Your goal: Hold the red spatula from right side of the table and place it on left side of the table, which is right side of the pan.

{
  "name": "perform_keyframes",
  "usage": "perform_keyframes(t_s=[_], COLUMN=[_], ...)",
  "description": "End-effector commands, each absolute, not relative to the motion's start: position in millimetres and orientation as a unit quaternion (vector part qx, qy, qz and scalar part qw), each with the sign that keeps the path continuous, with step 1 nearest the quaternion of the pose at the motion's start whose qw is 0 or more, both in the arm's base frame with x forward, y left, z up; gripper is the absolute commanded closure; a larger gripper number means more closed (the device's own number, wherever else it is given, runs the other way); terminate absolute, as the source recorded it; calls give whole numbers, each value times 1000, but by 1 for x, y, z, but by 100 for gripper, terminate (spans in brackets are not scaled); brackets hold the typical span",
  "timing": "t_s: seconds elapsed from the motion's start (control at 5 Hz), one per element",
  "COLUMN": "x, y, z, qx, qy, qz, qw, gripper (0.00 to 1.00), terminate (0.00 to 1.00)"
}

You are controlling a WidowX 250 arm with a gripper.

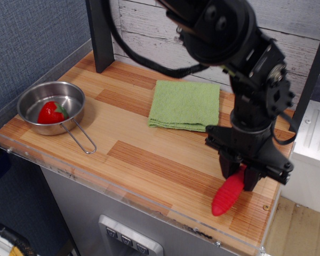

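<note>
The red spatula (227, 195) is at the right side of the wood-plank table (144, 160); only its ribbed red handle shows, tilted with the free end down, and its head is hidden under the gripper. My gripper (240, 178) is shut on the handle's upper end and seems to hold it just above the boards. The steel pan (51, 108) with its wire handle stands at the far left, with a red strawberry toy (52, 112) inside.
A folded green cloth (185, 104) lies at the back middle. A dark post (100, 34) stands at the back left. A clear acrylic rim (122, 194) runs along the table's front edge. A white cabinet (312, 154) stands off to the right.
</note>
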State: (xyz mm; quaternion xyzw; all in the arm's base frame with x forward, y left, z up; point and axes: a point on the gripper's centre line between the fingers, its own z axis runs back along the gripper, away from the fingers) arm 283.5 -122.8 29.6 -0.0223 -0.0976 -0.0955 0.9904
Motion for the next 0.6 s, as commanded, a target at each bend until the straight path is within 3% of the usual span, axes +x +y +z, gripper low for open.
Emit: perform_keyframes(t_s=[0.0, 0.4], x=[292, 285], y=[-117, -63], z=[85, 108], qx=[-22, -3], qy=[-151, -165], qz=[-83, 23], qw=[985, 986], gripper=[100, 100], terminate=[0, 0])
